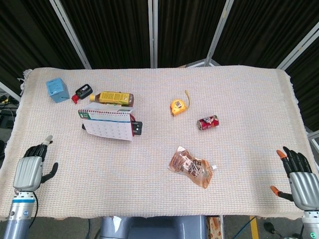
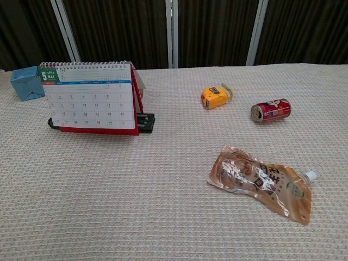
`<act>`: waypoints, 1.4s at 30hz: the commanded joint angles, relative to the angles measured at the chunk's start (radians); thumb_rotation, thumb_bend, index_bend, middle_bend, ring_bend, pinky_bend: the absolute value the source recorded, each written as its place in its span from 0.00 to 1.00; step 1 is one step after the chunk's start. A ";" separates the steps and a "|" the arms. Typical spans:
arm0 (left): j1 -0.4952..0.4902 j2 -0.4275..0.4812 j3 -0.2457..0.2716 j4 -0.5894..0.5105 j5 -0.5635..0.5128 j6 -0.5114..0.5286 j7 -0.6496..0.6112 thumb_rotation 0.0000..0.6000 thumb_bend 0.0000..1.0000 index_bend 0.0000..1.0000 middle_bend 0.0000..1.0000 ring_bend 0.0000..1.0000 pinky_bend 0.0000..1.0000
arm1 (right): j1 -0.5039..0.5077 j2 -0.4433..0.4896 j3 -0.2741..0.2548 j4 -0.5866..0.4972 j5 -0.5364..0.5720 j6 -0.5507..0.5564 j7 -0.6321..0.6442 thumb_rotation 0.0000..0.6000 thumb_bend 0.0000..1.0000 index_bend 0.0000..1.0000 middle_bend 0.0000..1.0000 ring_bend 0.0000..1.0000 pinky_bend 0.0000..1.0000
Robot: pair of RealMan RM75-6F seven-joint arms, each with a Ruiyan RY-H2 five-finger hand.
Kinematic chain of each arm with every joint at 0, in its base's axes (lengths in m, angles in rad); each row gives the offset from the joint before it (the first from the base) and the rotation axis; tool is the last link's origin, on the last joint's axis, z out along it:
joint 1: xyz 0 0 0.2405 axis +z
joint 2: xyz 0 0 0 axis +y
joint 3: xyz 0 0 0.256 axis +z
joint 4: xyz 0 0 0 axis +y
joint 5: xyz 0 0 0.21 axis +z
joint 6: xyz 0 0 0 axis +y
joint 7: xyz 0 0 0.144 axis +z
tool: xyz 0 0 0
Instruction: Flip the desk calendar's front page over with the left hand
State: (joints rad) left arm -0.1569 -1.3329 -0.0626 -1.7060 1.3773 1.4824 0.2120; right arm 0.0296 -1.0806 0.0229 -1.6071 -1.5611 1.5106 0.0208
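Note:
The desk calendar (image 1: 107, 125) stands on the left part of the table, its white May page facing me above a red base (image 2: 89, 98). My left hand (image 1: 31, 169) hovers at the table's near left corner, well short of the calendar. It holds nothing, and its fingers are bent forward with the thumb out to the side. Over the near right corner, my right hand (image 1: 298, 177) has its fingers spread and is empty. Neither hand appears in the chest view.
Behind the calendar lie a tea bottle (image 1: 113, 97), a small black and red object (image 1: 83, 91) and a blue box (image 1: 57, 90). A black clip (image 2: 145, 122) sits at the calendar's right foot. A yellow tape measure (image 1: 177, 106), a red can (image 1: 208, 122) and a brown pouch (image 1: 192, 167) lie further right.

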 commanded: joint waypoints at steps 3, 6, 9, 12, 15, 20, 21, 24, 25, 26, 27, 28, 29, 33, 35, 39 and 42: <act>-0.055 -0.018 -0.093 -0.056 -0.222 -0.173 -0.099 1.00 0.74 0.00 0.66 0.69 0.56 | -0.001 0.003 0.000 -0.001 0.000 0.002 0.005 1.00 0.03 0.00 0.00 0.00 0.00; -0.079 -0.003 -0.125 -0.093 -0.315 -0.249 -0.128 1.00 0.76 0.00 0.66 0.70 0.56 | -0.002 0.005 0.001 -0.002 -0.003 0.007 0.009 1.00 0.02 0.00 0.00 0.00 0.00; -0.122 0.023 -0.166 -0.120 -0.418 -0.338 -0.130 1.00 0.77 0.00 0.66 0.70 0.56 | -0.002 0.007 0.000 -0.003 -0.005 0.007 0.013 1.00 0.02 0.00 0.00 0.00 0.00; -0.158 0.034 -0.198 -0.133 -0.509 -0.399 -0.132 1.00 0.77 0.00 0.66 0.70 0.56 | -0.002 0.008 -0.001 -0.004 -0.007 0.007 0.014 1.00 0.02 0.00 0.00 0.00 0.00; -0.199 0.036 -0.232 -0.127 -0.617 -0.469 -0.150 1.00 0.77 0.00 0.66 0.70 0.56 | -0.002 0.008 -0.002 -0.004 -0.007 0.007 0.014 1.00 0.02 0.00 0.00 0.00 0.00; -0.263 0.027 -0.272 -0.097 -0.766 -0.554 -0.169 1.00 0.78 0.00 0.66 0.70 0.56 | -0.002 0.010 0.000 -0.003 -0.003 0.006 0.018 1.00 0.02 0.00 0.00 0.00 0.00; -0.273 0.027 -0.276 -0.092 -0.790 -0.569 -0.172 1.00 0.78 0.00 0.66 0.70 0.56 | -0.002 0.010 0.000 -0.003 -0.002 0.005 0.019 1.00 0.02 0.00 0.00 0.00 0.00; -0.307 0.025 -0.283 -0.073 -0.871 -0.627 -0.184 1.00 0.78 0.00 0.66 0.70 0.56 | -0.001 0.010 0.001 0.000 0.003 0.002 0.022 1.00 0.02 0.00 0.00 0.00 0.00; -0.323 0.024 -0.281 -0.060 -0.901 -0.649 -0.183 1.00 0.78 0.00 0.66 0.70 0.56 | -0.001 0.010 0.002 0.000 0.004 0.001 0.024 1.00 0.02 0.00 0.00 0.00 0.00; -0.333 0.023 -0.279 -0.051 -0.918 -0.661 -0.180 1.00 0.78 0.00 0.66 0.70 0.56 | -0.001 0.011 0.002 0.001 0.005 0.000 0.025 1.00 0.02 0.00 0.00 0.00 0.00; -0.348 0.019 -0.275 -0.037 -0.943 -0.675 -0.178 1.00 0.78 0.00 0.66 0.70 0.56 | -0.001 0.011 0.002 0.002 0.006 0.000 0.026 1.00 0.02 0.00 0.00 0.00 0.00; -0.357 0.015 -0.273 -0.029 -0.958 -0.684 -0.177 1.00 0.78 0.00 0.66 0.70 0.56 | -0.001 0.011 0.003 0.002 0.006 0.000 0.027 1.00 0.02 0.00 0.00 0.00 0.00; -0.366 0.012 -0.270 -0.022 -0.972 -0.690 -0.176 1.00 0.78 0.00 0.66 0.70 0.56 | -0.001 0.011 0.003 0.002 0.007 0.000 0.028 1.00 0.02 0.00 0.00 0.00 0.00; -0.397 -0.003 -0.256 0.006 -1.022 -0.710 -0.176 1.00 0.78 0.00 0.66 0.70 0.56 | 0.000 0.012 0.005 0.003 0.010 0.000 0.032 1.00 0.02 0.00 0.00 0.00 0.00; -0.409 -0.009 -0.250 0.020 -1.039 -0.717 -0.178 1.00 0.78 0.00 0.66 0.70 0.56 | -0.001 0.013 0.006 0.003 0.012 0.000 0.034 1.00 0.03 0.00 0.00 0.00 0.00; -0.425 -0.019 -0.245 0.040 -1.060 -0.726 -0.182 1.00 0.78 0.00 0.66 0.70 0.56 | 0.000 0.013 0.006 0.004 0.011 0.000 0.036 1.00 0.03 0.00 0.00 0.00 0.00; -0.440 -0.027 -0.241 0.052 -1.075 -0.735 -0.187 1.00 0.78 0.00 0.66 0.70 0.56 | 0.000 0.013 0.006 0.005 0.013 -0.002 0.037 1.00 0.02 0.00 0.00 0.00 0.00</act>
State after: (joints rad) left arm -0.5937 -1.3568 -0.3056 -1.6559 0.3060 0.7506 0.0271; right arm 0.0295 -1.0679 0.0286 -1.6027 -1.5486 1.5091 0.0577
